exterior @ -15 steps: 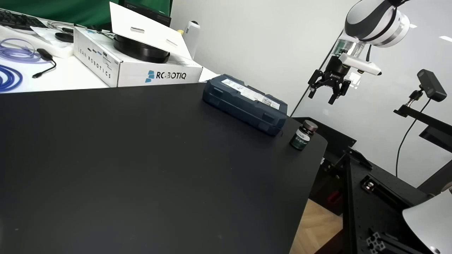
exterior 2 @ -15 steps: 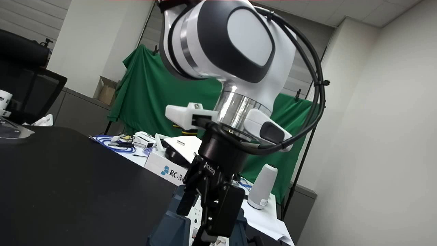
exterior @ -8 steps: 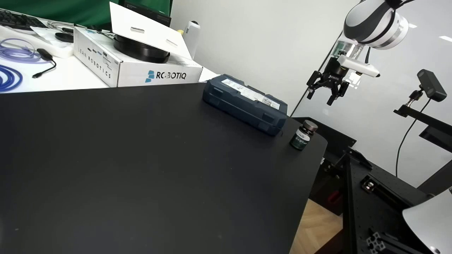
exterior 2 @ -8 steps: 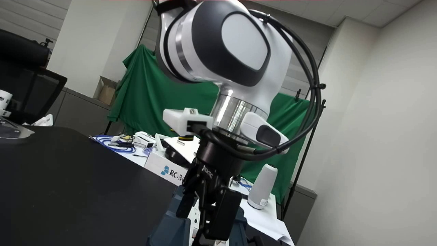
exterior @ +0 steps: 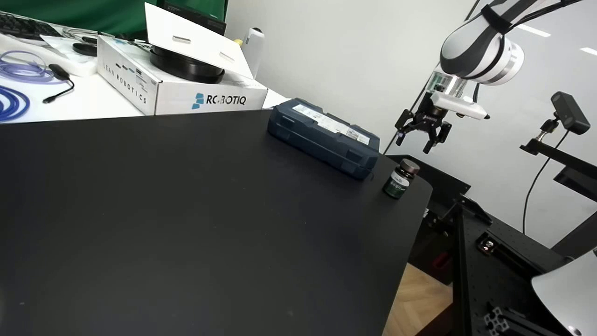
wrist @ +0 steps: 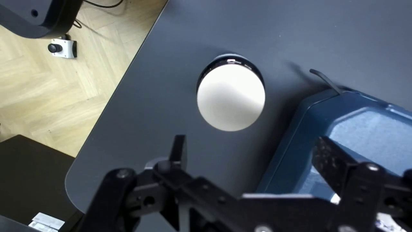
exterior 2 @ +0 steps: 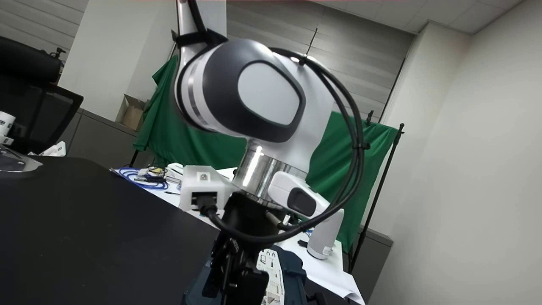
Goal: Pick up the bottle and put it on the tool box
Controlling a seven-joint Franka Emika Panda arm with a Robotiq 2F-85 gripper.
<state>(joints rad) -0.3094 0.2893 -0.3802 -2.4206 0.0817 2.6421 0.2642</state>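
Observation:
The bottle (exterior: 397,183) is small and dark with a greyish cap, upright on the black table near its corner. In the wrist view the bottle's cap (wrist: 231,98) looks pale and round. The tool box (exterior: 322,135), a flat dark blue case with a pale label, lies beside it; it also shows in the wrist view (wrist: 289,138) and partly in an exterior view (exterior 2: 292,267). My gripper (exterior: 413,144) is open and empty, in the air above the bottle's level. In the wrist view the bottle shows beyond the gap of the gripper (wrist: 252,149), with one finger over the case. In an exterior view (exterior 2: 254,284) the bottle is out of sight.
A white cardboard box (exterior: 210,99) with lettering stands on a white table behind. The black table's edge (wrist: 111,96) runs close past the bottle. A camera (exterior: 570,112) on a bracket stands beyond the corner. A thin dark loop (wrist: 325,79) sticks out of the case.
My gripper has come down and shifted a little to the left in both exterior views, staying open. The bottle and the case have not moved.

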